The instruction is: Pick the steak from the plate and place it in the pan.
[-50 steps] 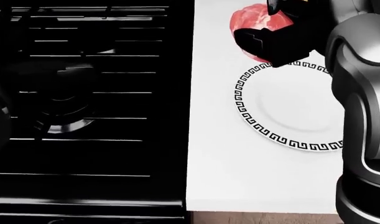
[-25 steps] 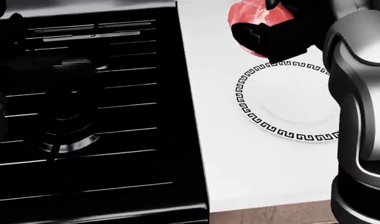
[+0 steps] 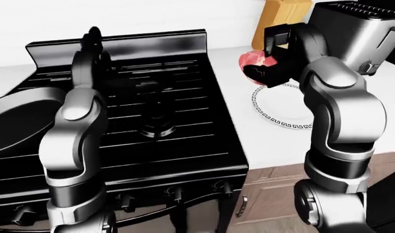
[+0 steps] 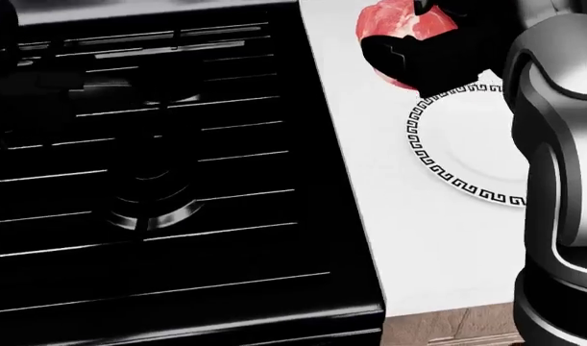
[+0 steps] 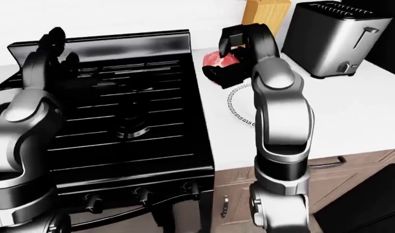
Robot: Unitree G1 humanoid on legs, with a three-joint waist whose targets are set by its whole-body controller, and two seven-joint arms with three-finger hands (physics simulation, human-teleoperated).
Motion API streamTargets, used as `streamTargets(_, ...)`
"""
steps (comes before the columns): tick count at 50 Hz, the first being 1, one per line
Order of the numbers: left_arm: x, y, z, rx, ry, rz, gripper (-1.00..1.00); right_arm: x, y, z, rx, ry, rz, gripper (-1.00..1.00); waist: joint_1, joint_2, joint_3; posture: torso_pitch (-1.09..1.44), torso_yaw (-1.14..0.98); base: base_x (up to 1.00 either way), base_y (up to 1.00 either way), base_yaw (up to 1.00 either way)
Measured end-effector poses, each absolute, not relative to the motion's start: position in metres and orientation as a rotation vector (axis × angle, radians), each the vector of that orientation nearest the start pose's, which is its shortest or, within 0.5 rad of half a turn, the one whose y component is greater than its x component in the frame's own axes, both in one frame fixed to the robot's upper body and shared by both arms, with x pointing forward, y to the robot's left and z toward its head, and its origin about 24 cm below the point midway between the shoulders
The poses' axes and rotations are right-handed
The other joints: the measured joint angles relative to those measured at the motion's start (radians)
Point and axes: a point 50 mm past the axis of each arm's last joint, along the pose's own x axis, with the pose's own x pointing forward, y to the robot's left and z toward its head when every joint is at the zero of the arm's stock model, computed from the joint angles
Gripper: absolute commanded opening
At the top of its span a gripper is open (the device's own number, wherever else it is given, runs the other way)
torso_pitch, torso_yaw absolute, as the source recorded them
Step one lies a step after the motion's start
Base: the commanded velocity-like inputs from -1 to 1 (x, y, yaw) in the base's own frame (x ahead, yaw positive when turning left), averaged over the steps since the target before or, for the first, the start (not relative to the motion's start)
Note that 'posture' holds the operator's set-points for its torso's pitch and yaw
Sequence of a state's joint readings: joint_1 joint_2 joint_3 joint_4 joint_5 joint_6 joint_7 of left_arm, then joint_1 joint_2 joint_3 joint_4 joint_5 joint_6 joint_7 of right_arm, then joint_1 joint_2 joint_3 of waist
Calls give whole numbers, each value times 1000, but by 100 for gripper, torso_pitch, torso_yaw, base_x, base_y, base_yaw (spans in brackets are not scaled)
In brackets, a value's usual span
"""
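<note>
Right hand (image 4: 418, 61) is clenched on the steak (image 4: 394, 25), lifted just above the plate's (image 3: 281, 109) far rim. Only the left-eye view shows the pan (image 3: 19, 116), well left across the stove (image 3: 165, 121). Left hand (image 5: 52, 46) is raised; its fingers are probably loose, but I cannot tell.

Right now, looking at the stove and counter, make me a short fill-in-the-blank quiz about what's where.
1. The right hand is shut on the ____.
2. The plate with the patterned rim is ____.
3. The pan shows at the left-eye view's ____ edge, beside the stove.
4. The silver appliance at the right-eye view's top right is a ____.

Missing words: steak; empty; left; toaster
</note>
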State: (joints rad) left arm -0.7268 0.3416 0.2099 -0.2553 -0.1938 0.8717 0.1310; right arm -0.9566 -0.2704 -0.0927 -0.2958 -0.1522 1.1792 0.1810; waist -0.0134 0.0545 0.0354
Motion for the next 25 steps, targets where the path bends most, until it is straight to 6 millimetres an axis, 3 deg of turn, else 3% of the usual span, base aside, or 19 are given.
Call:
streamTargets(1, 321, 201, 250, 77, -148, 160, 100, 322, -156, 290, -260, -74, 0, -100, 0, 24, -4, 0, 0, 0, 22, 0)
streamTargets(5, 319, 208, 247, 80, -116, 194, 100, 322, -145, 282, -268, -54, 54, -100, 16, 8, 3, 0, 0, 0, 21, 0)
streamTargets(11, 320, 204, 247, 87, -113, 182, 100, 323, -146, 280, -261, -47, 57, -100, 7, -54, 5, 0, 0, 0, 23, 0)
streamTargets(14, 320, 204, 249, 86, -123, 179, 100, 322, -147, 283, -260, -68, 44, -100, 5, -104, -1, 0, 0, 0, 29, 0)
streamTargets(15, 320, 202, 248, 83, -124, 172, 100, 322, -149, 283, -260, -70, 35, -100, -4, -89, 5, 0, 0, 0, 33, 0)
streamTargets(18, 322, 194, 244, 87, -98, 130, 100, 324, -159, 276, -251, -28, -8, -100, -3, -78, 1, 0, 0, 0, 0, 41)
streamTargets(23, 322, 198, 247, 83, -116, 142, 100, 324, -156, 280, -252, -49, -11, -100, 1, 12, 8, 0, 0, 0, 0, 58)
streamTargets(25, 321, 204, 249, 83, -123, 170, 100, 324, -149, 279, -254, -55, 20, -100, 22, 9, 5, 0, 0, 0, 0, 67)
